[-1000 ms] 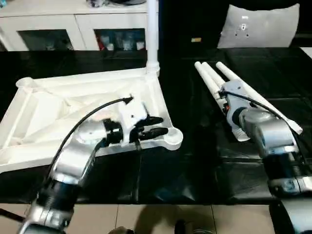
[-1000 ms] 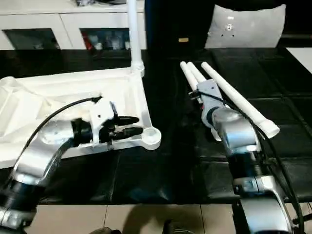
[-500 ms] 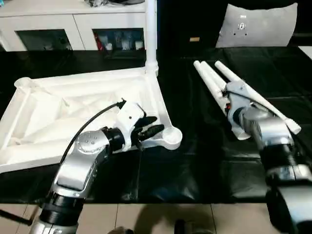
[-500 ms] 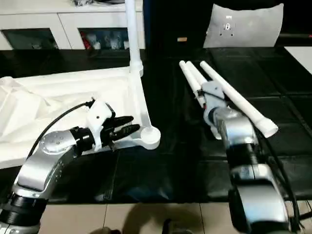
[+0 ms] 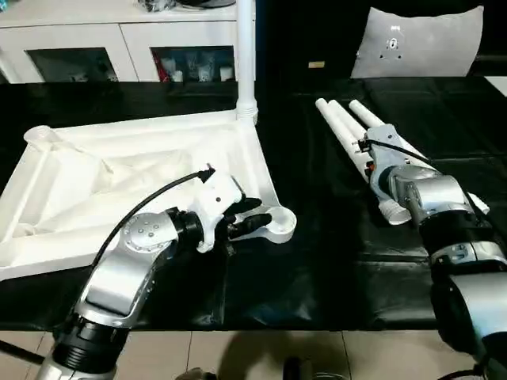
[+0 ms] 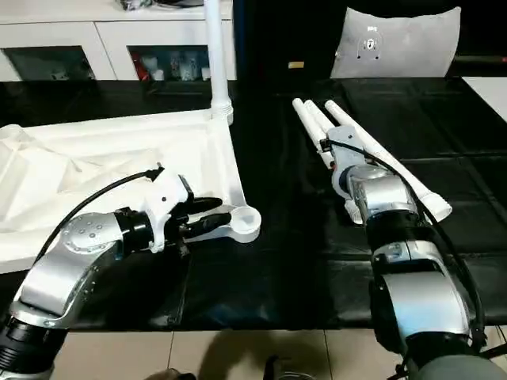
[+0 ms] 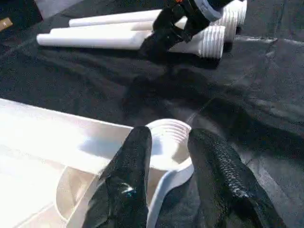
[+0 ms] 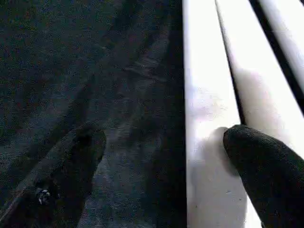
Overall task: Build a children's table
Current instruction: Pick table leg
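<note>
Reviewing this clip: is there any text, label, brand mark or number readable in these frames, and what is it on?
None can be read.
Small yellow tag on the dark surface at the back: too small to read.
Mark on the grey cushion: a blurred shape, no legible characters.
Items behind the cabinet glass: blurred, nothing legible.
The tabletop and loose legs show no print.

My forearms [image 5: 131, 273] are brushed silver metal with a soft sheen. The table top [image 5: 119, 186] looks like smooth white plastic, slightly glossy, and the legs [image 5: 348, 131] beside it are the same with ridged threaded ends. Both sit on wrinkly shiny black sheeting [image 5: 317, 261]. My fingertips [image 7: 223, 175] are matt, textured black rubber
</note>
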Controlling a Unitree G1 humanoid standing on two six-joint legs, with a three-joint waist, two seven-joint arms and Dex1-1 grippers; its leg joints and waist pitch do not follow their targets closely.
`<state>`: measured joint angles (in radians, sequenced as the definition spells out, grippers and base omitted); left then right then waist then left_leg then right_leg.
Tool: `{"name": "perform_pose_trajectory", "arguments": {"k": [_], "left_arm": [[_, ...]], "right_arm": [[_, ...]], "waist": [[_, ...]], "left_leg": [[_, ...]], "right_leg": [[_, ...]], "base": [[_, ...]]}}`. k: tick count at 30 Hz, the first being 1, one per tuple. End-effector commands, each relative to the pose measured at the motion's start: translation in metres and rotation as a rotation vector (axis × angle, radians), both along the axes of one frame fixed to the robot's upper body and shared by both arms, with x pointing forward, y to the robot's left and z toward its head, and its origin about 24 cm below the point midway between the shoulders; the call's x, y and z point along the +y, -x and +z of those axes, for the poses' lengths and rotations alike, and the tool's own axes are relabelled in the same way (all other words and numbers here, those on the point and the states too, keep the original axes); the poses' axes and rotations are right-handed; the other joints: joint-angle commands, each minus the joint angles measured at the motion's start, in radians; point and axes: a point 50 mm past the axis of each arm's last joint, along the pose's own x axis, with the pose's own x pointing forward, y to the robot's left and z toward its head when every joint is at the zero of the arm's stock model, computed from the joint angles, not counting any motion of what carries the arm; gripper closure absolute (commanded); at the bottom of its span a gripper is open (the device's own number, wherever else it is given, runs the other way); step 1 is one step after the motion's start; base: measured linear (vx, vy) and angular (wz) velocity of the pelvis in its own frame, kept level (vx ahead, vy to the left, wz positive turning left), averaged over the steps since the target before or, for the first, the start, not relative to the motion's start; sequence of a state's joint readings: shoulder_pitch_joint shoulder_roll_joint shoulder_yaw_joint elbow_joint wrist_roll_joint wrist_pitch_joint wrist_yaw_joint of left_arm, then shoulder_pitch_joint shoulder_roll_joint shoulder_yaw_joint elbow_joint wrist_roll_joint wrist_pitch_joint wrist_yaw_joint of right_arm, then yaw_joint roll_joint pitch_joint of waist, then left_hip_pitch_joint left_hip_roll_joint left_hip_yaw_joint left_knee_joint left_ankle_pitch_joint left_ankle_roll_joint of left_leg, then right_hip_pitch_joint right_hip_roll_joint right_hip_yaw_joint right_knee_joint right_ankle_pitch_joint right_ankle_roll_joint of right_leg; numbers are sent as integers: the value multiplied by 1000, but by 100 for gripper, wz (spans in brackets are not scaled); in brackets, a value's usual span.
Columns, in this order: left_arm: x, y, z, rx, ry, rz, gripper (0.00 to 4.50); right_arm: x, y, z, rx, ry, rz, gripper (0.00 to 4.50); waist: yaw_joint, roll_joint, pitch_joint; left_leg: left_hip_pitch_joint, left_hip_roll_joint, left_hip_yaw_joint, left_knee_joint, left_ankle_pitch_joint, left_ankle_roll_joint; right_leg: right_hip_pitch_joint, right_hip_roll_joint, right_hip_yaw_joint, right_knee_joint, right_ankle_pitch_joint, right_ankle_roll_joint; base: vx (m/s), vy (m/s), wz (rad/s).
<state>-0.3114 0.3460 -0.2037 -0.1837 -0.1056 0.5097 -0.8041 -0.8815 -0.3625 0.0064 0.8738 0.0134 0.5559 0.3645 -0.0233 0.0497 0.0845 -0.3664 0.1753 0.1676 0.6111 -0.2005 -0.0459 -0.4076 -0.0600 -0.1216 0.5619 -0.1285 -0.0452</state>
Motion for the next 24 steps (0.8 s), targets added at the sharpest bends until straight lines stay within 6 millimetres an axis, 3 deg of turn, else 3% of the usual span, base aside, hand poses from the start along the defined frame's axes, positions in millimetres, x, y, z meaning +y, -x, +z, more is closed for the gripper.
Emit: {"name": "perform_pose_trajectory", "arguments": {"k": [1, 9, 12, 18, 24], "left_arm": [[0, 3, 2, 6, 2, -14, 297], [1, 3, 0, 2, -23, -18, 297], [0, 3, 0, 6, -27, -26, 297], [0, 6, -1, 19, -42, -54, 297], [0, 8, -2, 30, -46, -59, 297]], "right_arm": [[4, -4, 8, -16, -45, 22, 0], [-6, -9, 25, -79, -13, -22, 0], [-9, -8, 19, -53, 12, -27, 0], [6, 2, -11, 102, -21, 73, 0], [13, 3, -18, 154, -58, 80, 0]], "waist": [[1, -14, -84], [5, -11, -88], [4, -9, -89], [5, -12, -89], [2, -13, -80]], "left_leg": [[3, 43, -14, -53, -139, 105], [4, 42, -13, -51, -129, 99], [4, 42, -13, -50, -132, 99], [-4, 44, -14, -49, -132, 104], [5, 41, -14, -46, -193, 80]], "right_leg": [[64, -78, 48, -64, -397, -147], [63, -77, 49, -61, -388, -151], [63, -77, 48, -60, -380, -160], [67, -79, 47, -58, -379, -165], [58, -79, 45, -69, -486, -135]], "base": [[0, 0, 0], [0, 0, 0], [0, 0, 0], [0, 0, 0], [0, 0, 0]]}}
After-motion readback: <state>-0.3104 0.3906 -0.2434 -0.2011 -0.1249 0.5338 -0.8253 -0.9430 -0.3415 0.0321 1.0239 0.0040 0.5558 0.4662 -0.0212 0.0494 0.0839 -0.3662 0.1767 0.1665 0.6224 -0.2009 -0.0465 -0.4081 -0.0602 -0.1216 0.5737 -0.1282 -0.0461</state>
